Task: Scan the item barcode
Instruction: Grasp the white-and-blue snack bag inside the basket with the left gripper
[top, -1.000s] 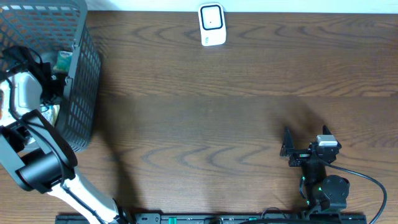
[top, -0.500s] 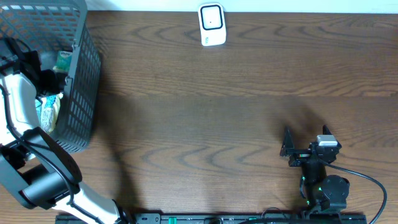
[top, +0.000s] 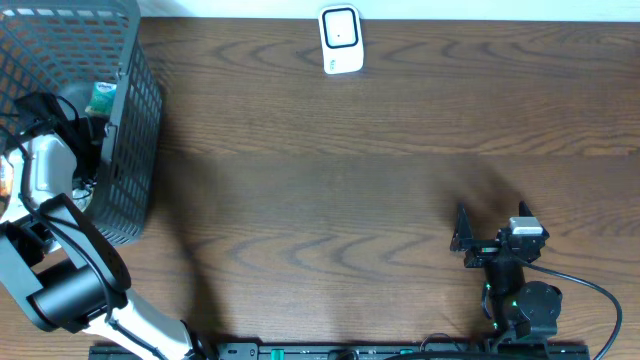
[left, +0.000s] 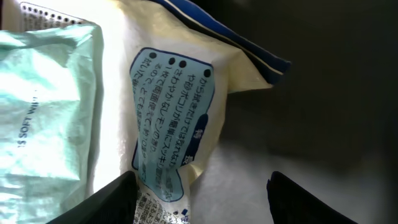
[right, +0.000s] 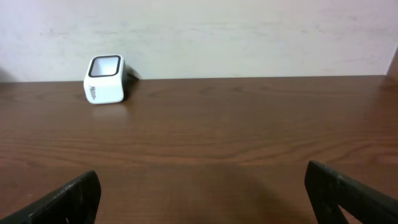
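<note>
Two packets lie inside the dark grey mesh basket (top: 135, 120) at the wooden surface's (top: 350, 180) left end; the cream plastic packet with a blue printed label (left: 174, 112) sits just ahead of the left jaws, its long axis running away from them; a pale green packet (left: 43, 112) adjoins it. Left jaws stand spread, pinching nothing; right jaws gape, idle, well apart.

Basket (top: 130, 150): cut off by the overhead picture's top and left edges; the left arm and gripper hide most of what's inside from you.
Left pincer (left: 202, 202): you get only two dark fingertips at the wrist picture's bottom edge.
Cream packet (left: 174, 93): runs off the top and bottom; print only partly legible.
Pale green packet (left: 43, 106): cropped at the left, lettering cut short.
Right pincer (right: 208, 196): just tips in the bottom corners.
</note>
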